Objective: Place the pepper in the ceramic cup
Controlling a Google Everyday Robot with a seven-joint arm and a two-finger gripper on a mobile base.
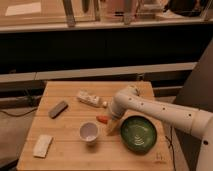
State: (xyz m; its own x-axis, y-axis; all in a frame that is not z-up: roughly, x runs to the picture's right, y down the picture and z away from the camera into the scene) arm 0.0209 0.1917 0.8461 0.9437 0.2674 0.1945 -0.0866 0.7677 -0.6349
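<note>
Gripper is low over the worktop; can't tell its grip state. Pepper lies just image-left of it, apparently ungrasped, long axis roughly left-right. Ceramic cup is beyond the pepper, slightly nearer the camera.

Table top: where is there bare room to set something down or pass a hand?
Bare wood lies at the far left corner behind the grey block, and between that block, the white pad and the ceramic cup. Crowded: the gripper sits by the pepper, hemmed by cup, green bowl and white bottle.
</note>
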